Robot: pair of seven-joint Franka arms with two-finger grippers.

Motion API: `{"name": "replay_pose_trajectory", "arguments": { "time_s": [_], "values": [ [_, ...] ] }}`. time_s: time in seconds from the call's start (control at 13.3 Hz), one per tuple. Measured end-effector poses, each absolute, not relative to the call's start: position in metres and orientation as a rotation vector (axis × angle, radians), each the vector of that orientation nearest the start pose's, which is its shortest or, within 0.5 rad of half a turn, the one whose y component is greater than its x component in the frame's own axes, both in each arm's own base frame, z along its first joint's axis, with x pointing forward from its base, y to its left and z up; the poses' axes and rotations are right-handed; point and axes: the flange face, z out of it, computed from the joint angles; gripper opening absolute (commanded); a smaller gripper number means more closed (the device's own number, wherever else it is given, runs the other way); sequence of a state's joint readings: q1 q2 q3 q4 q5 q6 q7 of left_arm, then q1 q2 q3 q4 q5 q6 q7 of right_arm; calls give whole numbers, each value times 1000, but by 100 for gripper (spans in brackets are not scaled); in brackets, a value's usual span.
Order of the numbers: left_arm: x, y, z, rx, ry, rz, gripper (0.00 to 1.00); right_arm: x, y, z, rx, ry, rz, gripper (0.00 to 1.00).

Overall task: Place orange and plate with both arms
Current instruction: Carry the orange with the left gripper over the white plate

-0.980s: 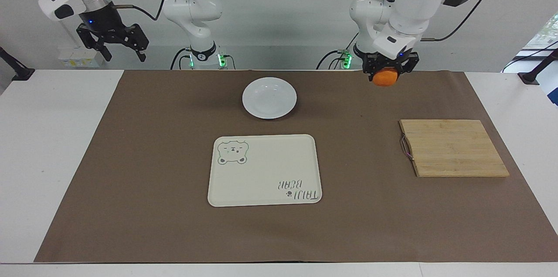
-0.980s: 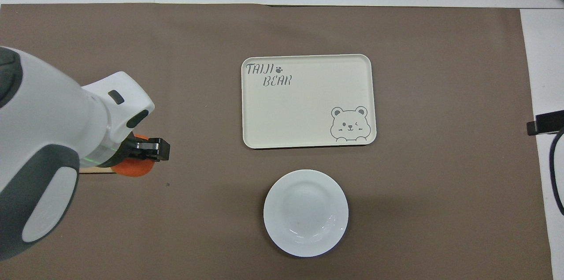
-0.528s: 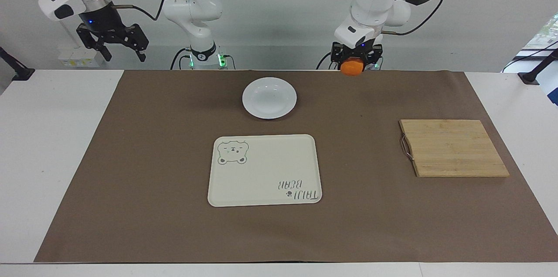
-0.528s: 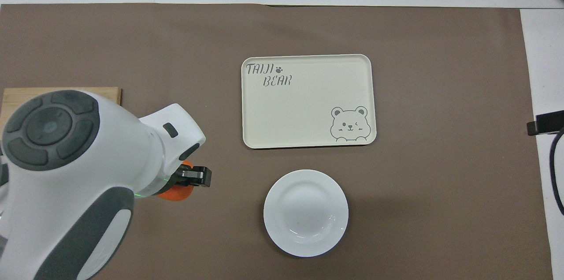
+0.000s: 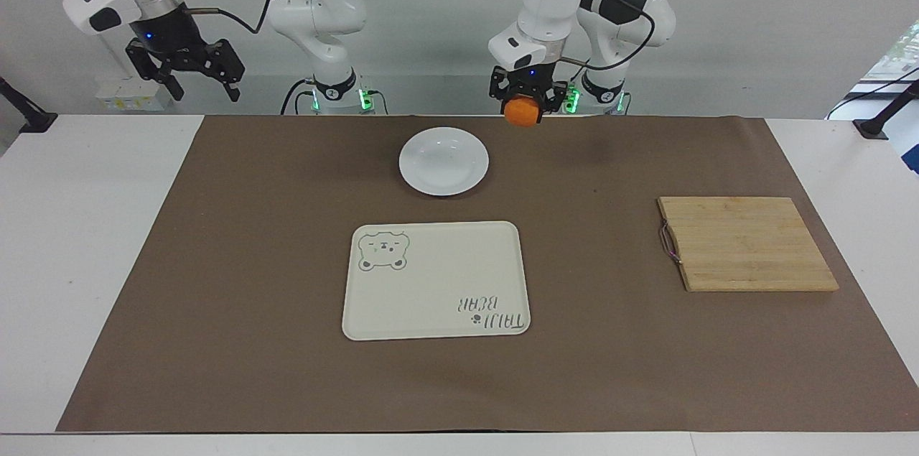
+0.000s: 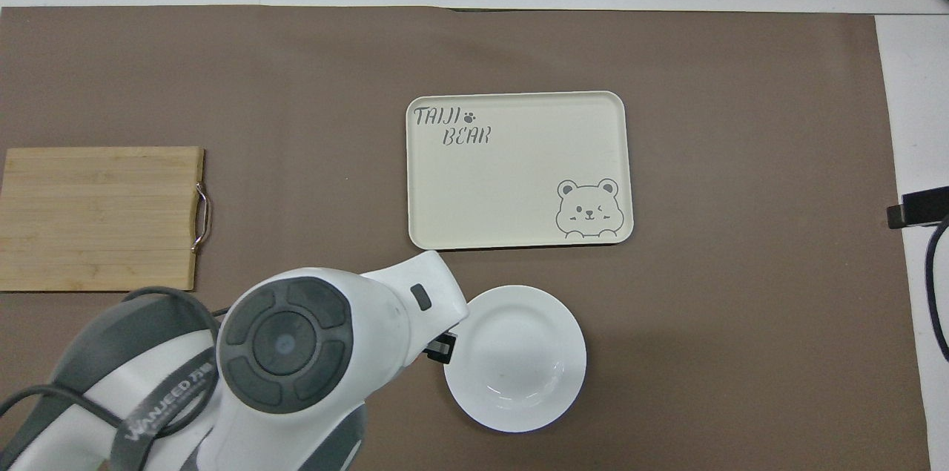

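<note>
Brown matting covered our table. We had the orange (image 5: 522, 113) clamped in our left gripper (image 5: 523, 105), airborne at upper centre, just beside the plate (image 5: 444, 161). Neither was placed yet. Our right gripper (image 5: 192, 75) waited agape, upper left.

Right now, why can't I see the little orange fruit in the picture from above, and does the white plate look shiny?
In the overhead view the left arm's white wrist hides the small round orange; the facing view shows it in the left gripper. The glossy round white plate shows a bright glint along its rim in the overhead view and casts a soft shadow in both.
</note>
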State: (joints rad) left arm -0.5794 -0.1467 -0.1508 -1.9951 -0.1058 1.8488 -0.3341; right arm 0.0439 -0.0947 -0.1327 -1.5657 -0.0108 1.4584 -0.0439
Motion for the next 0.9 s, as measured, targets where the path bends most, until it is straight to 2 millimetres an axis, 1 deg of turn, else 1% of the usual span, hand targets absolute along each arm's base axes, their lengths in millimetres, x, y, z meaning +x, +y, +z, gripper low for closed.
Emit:
{"name": "replay_pose_trajectory", "arguments": {
  "time_s": [0.23, 0.38, 0.53, 0.68, 0.9],
  "values": [
    [351, -389, 484, -3139, 702, 56, 0, 511, -51, 667, -3138, 71, 21, 100],
    [328, -424, 447, -3149, 729, 35, 0, 511, -51, 667, -3138, 71, 21, 100],
    [306, -450, 410, -3166, 724, 20, 0, 511, -51, 667, -3138, 71, 21, 100],
    [298, -461, 383, -3161, 739, 34, 0, 510, -51, 667, -3138, 73, 21, 100],
    [296, -471, 359, -3177, 755, 5, 0, 510, -51, 667, -3138, 74, 22, 100]
  ]
}}
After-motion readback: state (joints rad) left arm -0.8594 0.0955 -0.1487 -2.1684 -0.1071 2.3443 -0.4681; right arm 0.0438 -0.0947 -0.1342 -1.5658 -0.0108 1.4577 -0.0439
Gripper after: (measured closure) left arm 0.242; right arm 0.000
